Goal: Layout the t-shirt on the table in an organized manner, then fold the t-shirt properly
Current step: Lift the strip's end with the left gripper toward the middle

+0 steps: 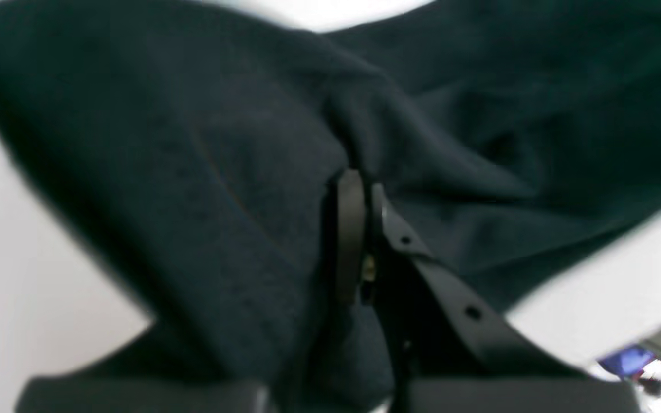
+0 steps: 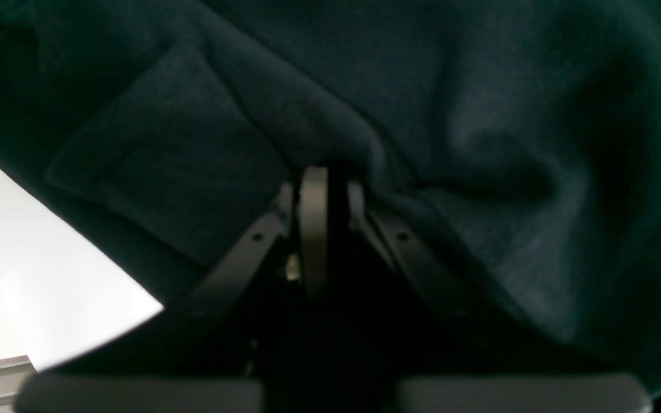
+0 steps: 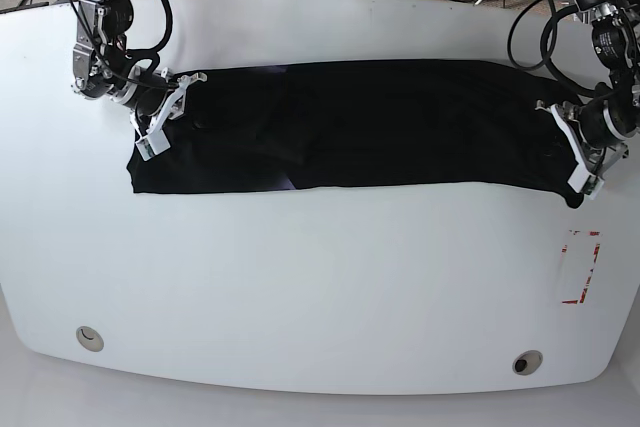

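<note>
A: Left wrist view? 
B: The left gripper (image 1: 365, 189) pinches a ridge of the t-shirt (image 1: 221, 172), cloth bunched at the tips.
A: Right wrist?
B: The right gripper (image 2: 322, 178) pinches it too.
A: Base view?
B: Only there: the t-shirt lies as a long band across the table (image 3: 320, 287) between both jaws

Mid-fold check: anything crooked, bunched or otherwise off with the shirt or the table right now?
Nothing alarming. The t-shirt lies as a long band across the table. Its edge by the left tool flares lower than the rest, so the band is uneven. The fabric puckers where the left tool pinches it.
</note>
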`<state>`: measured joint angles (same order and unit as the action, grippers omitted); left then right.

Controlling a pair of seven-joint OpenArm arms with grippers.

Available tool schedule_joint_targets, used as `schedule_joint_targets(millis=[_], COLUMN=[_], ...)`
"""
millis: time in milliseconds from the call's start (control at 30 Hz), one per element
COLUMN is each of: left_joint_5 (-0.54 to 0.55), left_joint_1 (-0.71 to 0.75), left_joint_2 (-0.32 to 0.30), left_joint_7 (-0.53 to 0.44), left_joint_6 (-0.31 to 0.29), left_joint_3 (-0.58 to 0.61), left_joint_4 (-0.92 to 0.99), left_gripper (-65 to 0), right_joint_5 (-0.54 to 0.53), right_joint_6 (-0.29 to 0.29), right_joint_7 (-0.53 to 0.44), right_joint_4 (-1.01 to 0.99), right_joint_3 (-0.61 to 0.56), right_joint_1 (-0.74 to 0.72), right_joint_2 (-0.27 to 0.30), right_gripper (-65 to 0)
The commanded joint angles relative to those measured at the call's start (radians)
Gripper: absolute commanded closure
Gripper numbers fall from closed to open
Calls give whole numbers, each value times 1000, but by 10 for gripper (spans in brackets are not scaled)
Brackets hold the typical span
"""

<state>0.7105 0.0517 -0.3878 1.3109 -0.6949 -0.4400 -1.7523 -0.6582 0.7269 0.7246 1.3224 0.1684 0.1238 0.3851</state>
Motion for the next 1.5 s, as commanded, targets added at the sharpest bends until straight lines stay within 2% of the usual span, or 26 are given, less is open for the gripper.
schedule_joint_targets(millis=[0,133,367,633,900,1033,1200,1467], left_joint_5=[10,16,16,7,7,7,7,7], left_joint_1=[-8,-11,-14,-20,-52,-52,-52,-52], left_joint_2=[-12,-7,74,174,252,284,306,307], left_joint_7=[26,49,49,48,48,48,48,45], left_joint_6=[-3,-3,-3,-3,-1,42,50,50], left_joint_3=[36,117,255,358,392,393,393,390], left_joint_4=[-87,-134,-153,-143,-142,-142,-142,-142], left_gripper=[0,0,0,0,0,0,0,0], right_joint_5=[97,97,97,97,97,97,97,97], right_joint_6=[-29,-29,-29,-29,-29,-29,-29,-29], right_joint_7=[96,96,96,96,96,96,96,96], right_joint_4=[-10,-10,-10,-8,-8,-7,-7,-7], right_joint_3=[-7,-7,-7,-7,-7,-7,-7,-7], right_joint_1=[10,10,10,10,10,10,10,10], right_joint_2=[8,1,-16,-19,-19,-19,-19,-19], right_gripper=[-44,-44,-44,-44,-44,-44,-44,-44])
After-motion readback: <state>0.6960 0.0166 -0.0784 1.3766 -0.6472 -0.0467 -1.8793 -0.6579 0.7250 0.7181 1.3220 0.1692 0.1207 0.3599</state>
